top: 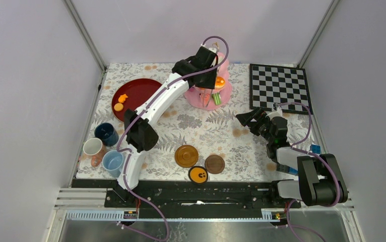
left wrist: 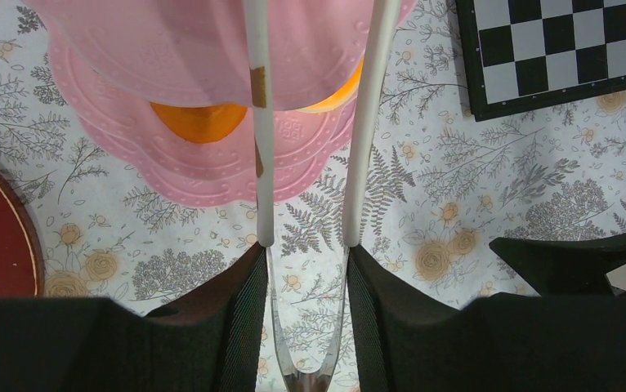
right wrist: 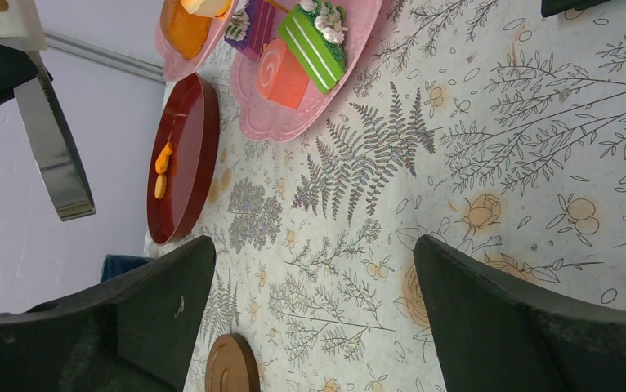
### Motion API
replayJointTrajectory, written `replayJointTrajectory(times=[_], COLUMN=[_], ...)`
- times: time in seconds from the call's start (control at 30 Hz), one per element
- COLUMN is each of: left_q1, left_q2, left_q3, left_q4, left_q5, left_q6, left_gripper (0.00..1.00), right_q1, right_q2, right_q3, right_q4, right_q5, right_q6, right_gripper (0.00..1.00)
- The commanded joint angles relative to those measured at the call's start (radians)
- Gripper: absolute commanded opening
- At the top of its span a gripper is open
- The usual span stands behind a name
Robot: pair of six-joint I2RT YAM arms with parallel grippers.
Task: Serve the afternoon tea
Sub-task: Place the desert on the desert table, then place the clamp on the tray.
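The pink three-tier cake stand (top: 208,98) stands at the back middle of the table. It carries an orange pastry (top: 219,81) and a green one (top: 216,97). My left gripper (top: 212,53) hovers over the stand's top, shut on metal tongs (left wrist: 262,163) with white tips. The tongs' arms stand apart over the stand (left wrist: 187,175), above an orange pastry (left wrist: 199,121); nothing shows between them. My right gripper (top: 246,118) hangs open and empty over the cloth right of centre. Its view shows the green cake (right wrist: 314,45) and a pink roll (right wrist: 281,77) on the lowest tier (right wrist: 281,122).
A red plate (top: 138,91) at the back left holds small orange pieces (top: 122,99). Dark-blue (top: 106,133), white (top: 93,146) and light-blue (top: 113,161) cups cluster at the left edge. Brown saucers (top: 186,155) (top: 214,164) and an orange disc (top: 198,174) lie near the front. The chessboard (top: 278,85) is back right.
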Motion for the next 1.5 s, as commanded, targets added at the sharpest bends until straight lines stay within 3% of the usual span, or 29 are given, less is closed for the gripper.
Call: replayJointTrajectory(times=[0.0,0.47,0.73,0.9,1.0,1.2,1.33,1.47], left_q1=[0.006,0.005,0.006,0.031,0.134,0.472,0.58,0.605], left_q2=[-0.021,-0.074,-0.32,-0.498,-0.613,-0.789,-0.782,-0.67], left_q3=[0.056,0.052,-0.124,-0.296,-0.483,-0.878,-0.988,-1.018], left_q4=[0.051,0.053,0.048,-0.065,-0.117,-0.067,0.02,0.111], left_q5=[-0.025,-0.003,-0.008,-0.12,-0.152,-0.062,-0.053,-0.032], left_q6=[0.015,0.009,-0.003,0.013,0.009,0.055,0.1,0.112], left_gripper=[0.41,0.43,0.42,0.42,0.43,0.43,0.44,0.44], right_q1=[-0.004,-0.004,-0.004,-0.004,-0.004,-0.004,-0.004,-0.005], right_q2=[0.001,0.009,0.008,0.008,0.007,0.007,0.004,0.003], right_q3=[0.002,0.006,0.004,0.004,0.005,0.004,0.002,0.002], right_q4=[0.058,0.06,0.061,0.061,0.063,0.063,0.063,0.063], right_q5=[-0.004,-0.009,-0.01,-0.01,-0.01,-0.014,-0.014,-0.013], right_q6=[-0.002,0.0,0.001,0.002,0.002,0.005,0.006,0.006], right_gripper=[0.98,0.98,0.98,0.98,0.98,0.98,0.98,0.98])
